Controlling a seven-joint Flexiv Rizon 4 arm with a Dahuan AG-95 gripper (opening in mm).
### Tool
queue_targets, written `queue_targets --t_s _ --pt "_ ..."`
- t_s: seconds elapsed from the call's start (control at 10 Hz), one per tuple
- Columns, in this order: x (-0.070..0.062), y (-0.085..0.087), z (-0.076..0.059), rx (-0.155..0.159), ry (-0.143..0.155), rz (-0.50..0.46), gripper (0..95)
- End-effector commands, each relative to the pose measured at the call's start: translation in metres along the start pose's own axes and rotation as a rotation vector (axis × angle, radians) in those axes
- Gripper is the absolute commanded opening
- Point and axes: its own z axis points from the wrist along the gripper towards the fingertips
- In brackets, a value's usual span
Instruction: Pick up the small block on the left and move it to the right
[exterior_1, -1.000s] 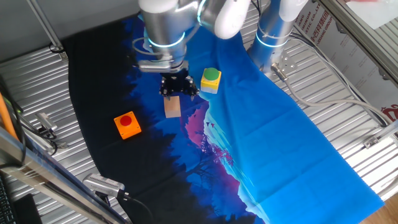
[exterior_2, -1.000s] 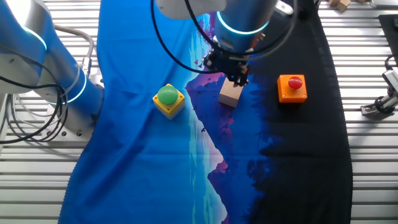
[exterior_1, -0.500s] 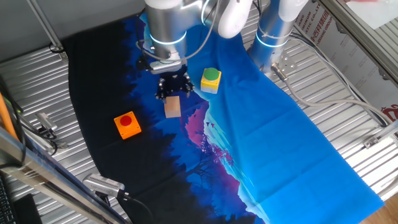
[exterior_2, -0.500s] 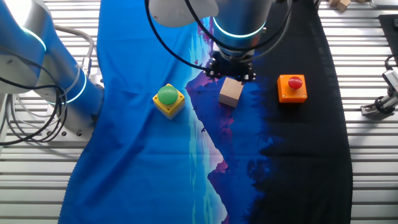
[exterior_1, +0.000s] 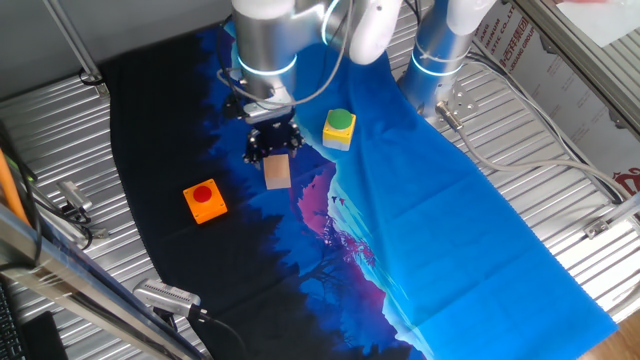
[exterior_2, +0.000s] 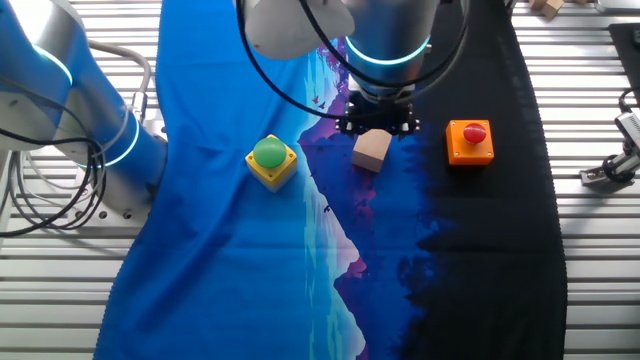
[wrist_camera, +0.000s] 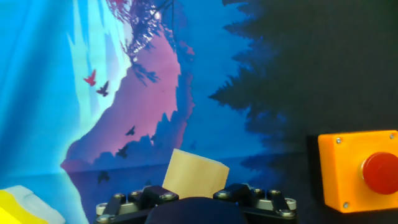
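The small block (exterior_1: 277, 172) lies on the printed cloth (exterior_1: 420, 210) that covers the bench (exterior_1: 60, 130), at the spot where the cloth's blue and purple landscape meets its black part. It sits between the orange block with the red button (exterior_1: 204, 200) and the yellow block with the green button (exterior_1: 339, 129), apart from both. In the other fixed view the small block (exterior_2: 371, 151) rests flat on the cloth with the orange block (exterior_2: 470, 141) to one side and the yellow block (exterior_2: 272, 161) to the other.

The end effector (exterior_1: 273, 142) hangs just above and behind the small block, its dark body partly overlapping the block's far edge in both fixed views. From the hand view the small block (wrist_camera: 194, 175) shows just beyond the end effector (wrist_camera: 196, 199), whose two fingers show at the bottom of the picture, standing well apart. The block does not appear gripped; it rests on the cloth. The orange block (wrist_camera: 359, 169) fills the lower right of the hand view, and a corner of the yellow block (wrist_camera: 18, 202) shows at the lower left
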Motion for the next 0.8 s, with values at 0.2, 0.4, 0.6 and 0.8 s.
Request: queue_targets --t_s 0.2,0.4,0.6,0.8 --pt "-0.0009 0.0002 0.0150 -0.032 0.063 0.413 76.0" --pt "-0.0013 0.0002 0.0154 -0.032 0.076 0.476 76.0" --pt "-0.0020 0.0004 0.0161 -0.028 0.070 0.507 76.0" --pt "-0.0030 0.0006 0.0172 -0.019 0.061 0.522 76.0"
